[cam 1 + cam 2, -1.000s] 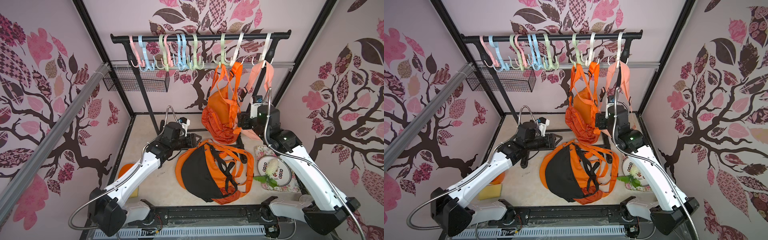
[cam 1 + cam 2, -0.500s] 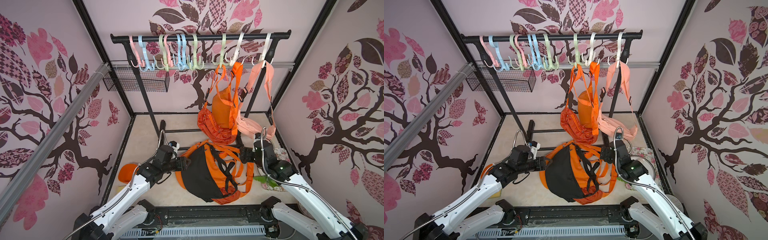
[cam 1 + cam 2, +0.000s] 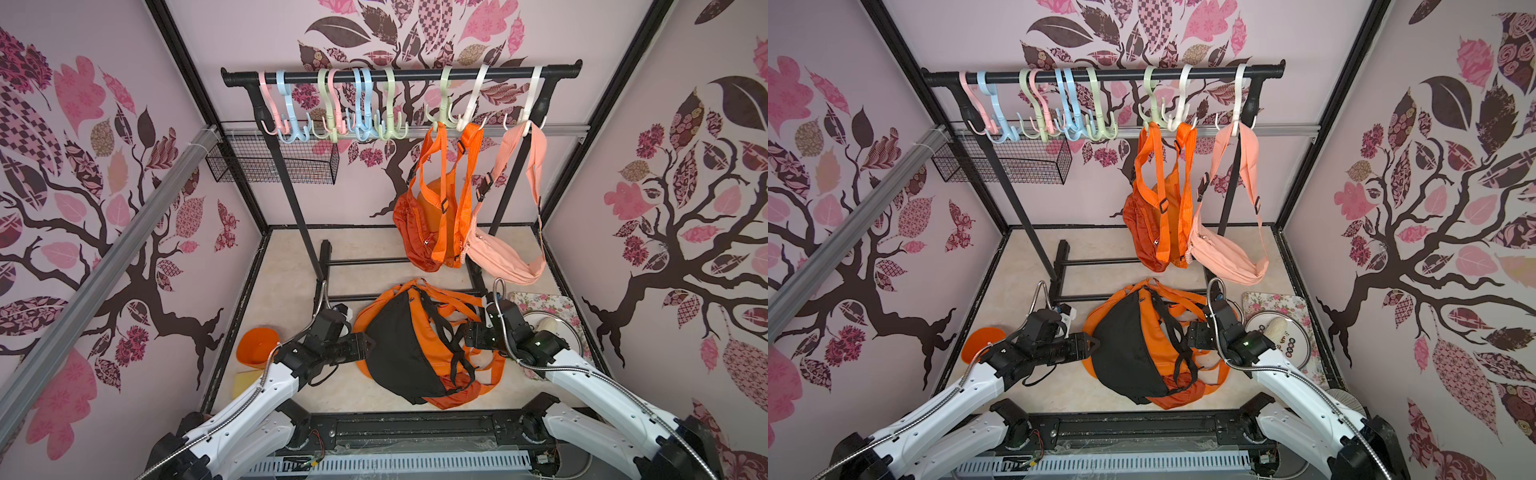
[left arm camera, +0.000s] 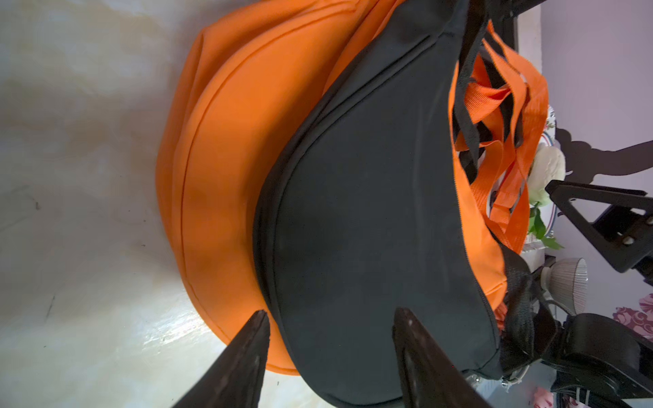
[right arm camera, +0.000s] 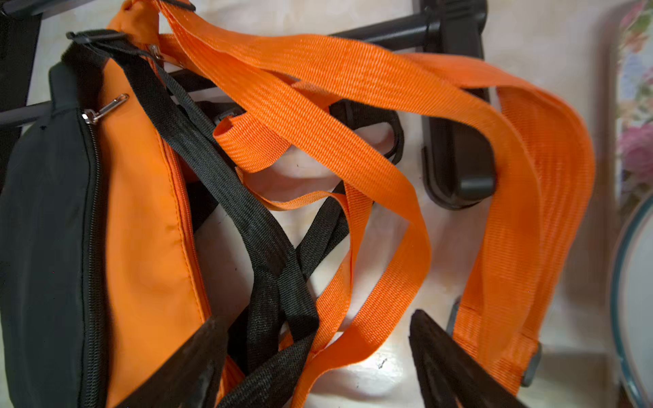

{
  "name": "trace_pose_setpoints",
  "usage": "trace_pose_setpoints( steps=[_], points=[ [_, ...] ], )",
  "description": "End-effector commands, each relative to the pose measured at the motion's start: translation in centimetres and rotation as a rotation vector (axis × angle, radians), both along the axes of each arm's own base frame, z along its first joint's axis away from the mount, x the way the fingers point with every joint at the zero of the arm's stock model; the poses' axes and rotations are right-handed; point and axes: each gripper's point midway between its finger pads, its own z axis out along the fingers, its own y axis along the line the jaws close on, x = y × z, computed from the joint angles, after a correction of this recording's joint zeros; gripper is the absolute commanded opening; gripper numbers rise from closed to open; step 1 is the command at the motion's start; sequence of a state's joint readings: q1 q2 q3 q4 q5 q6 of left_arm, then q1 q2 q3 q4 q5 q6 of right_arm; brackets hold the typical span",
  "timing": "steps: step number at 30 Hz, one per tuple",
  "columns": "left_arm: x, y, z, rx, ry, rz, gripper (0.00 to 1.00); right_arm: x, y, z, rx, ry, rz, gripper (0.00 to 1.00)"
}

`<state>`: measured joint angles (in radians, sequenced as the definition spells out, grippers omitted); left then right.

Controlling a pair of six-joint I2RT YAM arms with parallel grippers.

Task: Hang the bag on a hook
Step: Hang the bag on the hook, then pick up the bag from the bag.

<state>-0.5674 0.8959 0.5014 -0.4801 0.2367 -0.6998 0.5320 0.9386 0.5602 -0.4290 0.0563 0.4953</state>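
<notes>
The black bag [image 3: 399, 349] lies flat on the counter [image 3: 282, 299] at lower middle in both top views. It is a rounded, half-moon pouch with a zip along one edge, resting on an orange bag [image 3: 434, 347] of much the same shape. Black and orange straps [image 5: 353, 106] sprawl in a tangle off its right side. The left gripper [image 3: 368, 343] sits at the pile's left edge, jaws parted around the black bag's rim, nothing clamped. The right gripper [image 3: 467, 336] is low over the tangle, jaws wide, straps lying loose between them. One orange strap drapes across the rack's foot [image 5: 456, 169]. At upper middle, pastel hooks [image 3: 361, 112] line the rail [image 3: 399, 75], and a hanging orange bag [image 3: 419, 232] and a pink bag [image 3: 507, 257] occupy its right end. A floral tray [image 3: 557, 301] lies to the right and an orange bowl [image 3: 255, 347] to the left.
</notes>
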Motion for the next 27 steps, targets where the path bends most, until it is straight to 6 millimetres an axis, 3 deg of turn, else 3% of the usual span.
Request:
trace_pose_setpoints(
  steps=[1,16,18,23,27],
  points=[
    [0.0,-0.4,-0.5,-0.014,-0.001,-0.005,0.58,0.1,1.4,0.0,0.053,0.004,0.030,0.79],
    [0.4,-1.0,-4.0,0.022,0.063,-0.015,0.52,0.7,1.7,0.3,0.065,-0.014,0.025,0.75],
    [0.6,-1.1,-4.1,0.015,0.063,-0.012,0.46,0.7,1.8,0.3,0.066,-0.012,0.023,0.75],
    [1.1,-1.0,-4.0,0.036,0.044,-0.009,0.14,0.8,1.7,0.4,0.065,-0.016,0.021,0.75],
    [1.4,-1.0,-3.5,0.036,0.032,-0.007,0.00,0.8,1.6,0.8,0.063,-0.030,0.018,0.74]
  ],
)
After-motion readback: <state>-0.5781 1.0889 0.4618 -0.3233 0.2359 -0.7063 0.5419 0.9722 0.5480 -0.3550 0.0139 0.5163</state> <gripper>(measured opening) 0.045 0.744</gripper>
